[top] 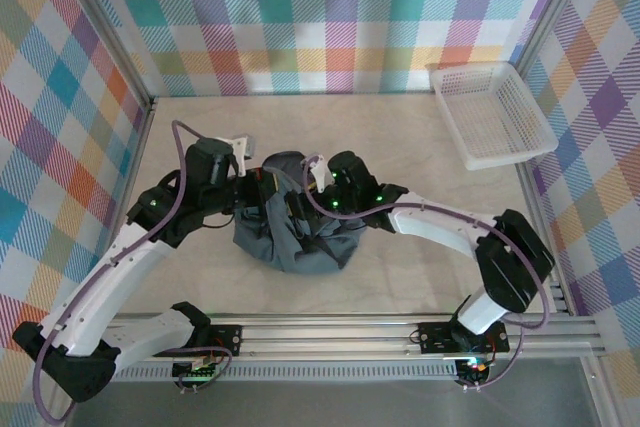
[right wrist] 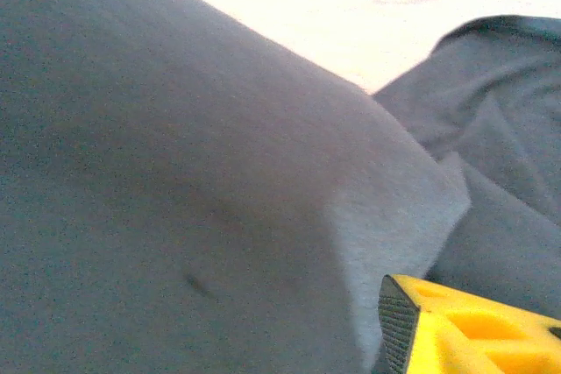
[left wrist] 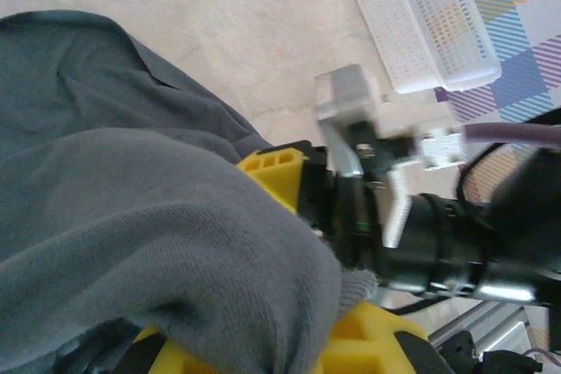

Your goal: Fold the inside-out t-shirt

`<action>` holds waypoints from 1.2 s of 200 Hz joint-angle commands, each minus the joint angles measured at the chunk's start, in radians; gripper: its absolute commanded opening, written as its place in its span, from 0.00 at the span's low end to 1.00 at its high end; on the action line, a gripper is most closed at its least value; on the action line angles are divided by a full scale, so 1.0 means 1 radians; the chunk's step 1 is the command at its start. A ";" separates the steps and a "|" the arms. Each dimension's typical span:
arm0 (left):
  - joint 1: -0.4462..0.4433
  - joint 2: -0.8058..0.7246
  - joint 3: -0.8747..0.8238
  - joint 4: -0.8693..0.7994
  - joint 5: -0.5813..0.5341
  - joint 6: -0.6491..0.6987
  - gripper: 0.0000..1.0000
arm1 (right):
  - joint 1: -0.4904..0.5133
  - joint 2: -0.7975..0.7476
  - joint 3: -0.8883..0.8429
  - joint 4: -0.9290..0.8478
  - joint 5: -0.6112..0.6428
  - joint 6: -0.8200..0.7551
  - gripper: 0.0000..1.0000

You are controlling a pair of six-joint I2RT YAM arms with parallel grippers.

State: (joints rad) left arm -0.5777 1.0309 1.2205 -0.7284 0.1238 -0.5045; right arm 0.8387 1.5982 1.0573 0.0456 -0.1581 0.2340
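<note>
Our left pincer (left wrist: 316, 256) clamps the wrinkled slate-grey cotton t-shirt (top: 290, 247); with the right pincer partly open, we'd take fabric just beside the left.

A white basket (top: 495, 112) with little holes sits at the far right corner of the pale tabletop (top: 400, 137). Bright checked walls (top: 330, 17) stand all around.
</note>
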 commanded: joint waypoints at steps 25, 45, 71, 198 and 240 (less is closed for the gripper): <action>0.050 -0.035 0.119 -0.101 -0.078 0.005 0.00 | 0.002 0.068 0.073 -0.202 0.156 -0.091 0.54; 0.107 -0.025 0.138 -0.169 -0.118 0.037 0.00 | -0.003 0.027 0.112 -0.345 0.132 -0.083 0.48; 0.214 -0.025 0.149 -0.205 -0.084 0.077 0.00 | -0.050 -0.006 0.138 -0.516 0.035 -0.043 0.37; 0.292 0.109 0.429 -0.121 0.309 0.246 0.00 | -0.335 -0.309 0.590 -0.615 -0.212 0.118 0.00; 0.290 0.038 0.408 0.090 0.530 0.205 0.00 | -0.341 -0.211 0.672 -0.763 -0.134 0.035 0.00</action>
State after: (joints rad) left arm -0.2974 1.1091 1.6066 -0.7444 0.5011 -0.3046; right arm 0.4965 1.2629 1.6752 -0.5652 -0.3355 0.3214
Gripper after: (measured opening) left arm 0.069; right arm 0.053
